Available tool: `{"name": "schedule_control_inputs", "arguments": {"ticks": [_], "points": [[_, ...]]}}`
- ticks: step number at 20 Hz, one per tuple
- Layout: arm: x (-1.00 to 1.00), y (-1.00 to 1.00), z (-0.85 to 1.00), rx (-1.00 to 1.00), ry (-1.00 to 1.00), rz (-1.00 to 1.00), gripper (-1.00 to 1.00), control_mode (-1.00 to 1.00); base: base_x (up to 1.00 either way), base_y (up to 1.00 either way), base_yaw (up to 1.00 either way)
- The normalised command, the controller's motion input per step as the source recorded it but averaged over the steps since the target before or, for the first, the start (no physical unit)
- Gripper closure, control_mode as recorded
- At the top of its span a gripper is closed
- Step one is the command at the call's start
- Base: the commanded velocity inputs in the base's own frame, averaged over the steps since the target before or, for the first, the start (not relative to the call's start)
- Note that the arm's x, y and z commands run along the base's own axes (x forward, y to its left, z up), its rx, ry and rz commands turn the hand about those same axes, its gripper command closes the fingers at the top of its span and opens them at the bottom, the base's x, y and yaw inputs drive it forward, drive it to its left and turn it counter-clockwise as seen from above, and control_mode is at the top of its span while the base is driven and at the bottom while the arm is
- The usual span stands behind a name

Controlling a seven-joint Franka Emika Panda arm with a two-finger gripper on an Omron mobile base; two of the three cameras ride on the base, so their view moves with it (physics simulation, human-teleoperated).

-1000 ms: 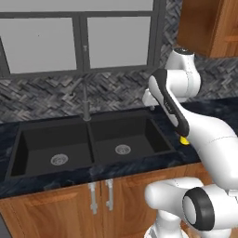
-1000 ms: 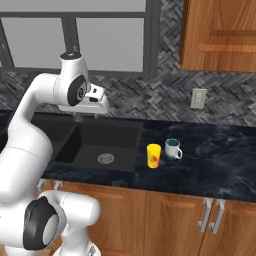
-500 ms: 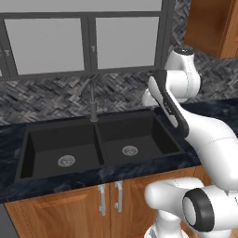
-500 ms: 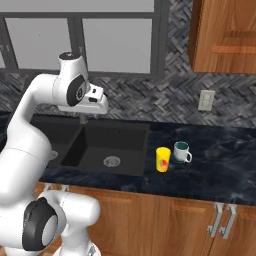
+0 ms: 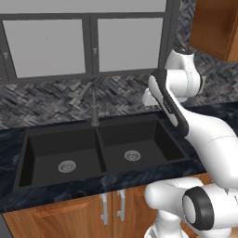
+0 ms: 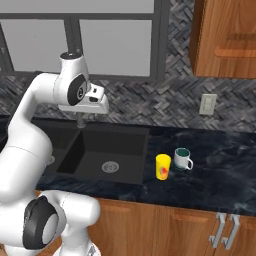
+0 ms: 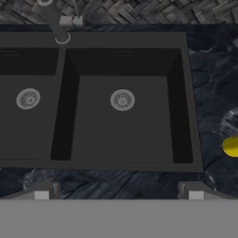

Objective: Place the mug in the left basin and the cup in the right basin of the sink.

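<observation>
Sink [image 6: 75, 150] first, sitting on the left of the scene: a matte black double bowl set in the dark marbled counter [image 6: 220, 170]. Left basin [image 5: 62, 155] is bare but for its steel drain, and the right basin [image 5: 135, 146] beside it is just as bare, with the dark faucet [image 5: 93, 104] rising at the far edge over the divider. Above the right basin the gripper [image 6: 97, 100] hangs high, fingers spread wide apart and gripping nothing; the hand view looks straight down onto both drains.

Moving right along the counter, the cup [image 6: 163, 166] stands upright just past the sink's right edge, bright yellow with its red mark facing us. Just beside it on the right, slightly farther back, stands the mug [image 6: 182, 159], teal inside, handle pointing right. The two look close, possibly touching; hard to call.

Nothing is picked up yet, so the step in hand looks like the reach to the right. Best approach, I'd say: come down from above on one vessel, jaws straddling its wall, without nudging the neighbour.

From the hand's own camera the cup is a yellow sliver cut off at the right edge, and in the left base view the arm blocks that stretch of counter.
</observation>
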Motion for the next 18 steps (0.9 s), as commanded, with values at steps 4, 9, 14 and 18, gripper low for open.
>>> {"name": "schedule_control_inputs", "arguments": {"ticks": [4,9,14,18], "points": [[0.0,0.0,0.0,0.0,0.0,0.0,-1.0,1.0,0.11,0.0,0.01],[0.0,0.0,0.0,0.0,0.0,0.0,-1.0,1.0,0.0,0.0,0.0],[0.0,0.0,0.0,0.0,0.0,0.0,-1.0,1.0,0.0,0.0,0.0],[0.0,0.0,0.0,0.0,0.0,0.0,-1.0,1.0,0.0,0.0,0.0]]}}
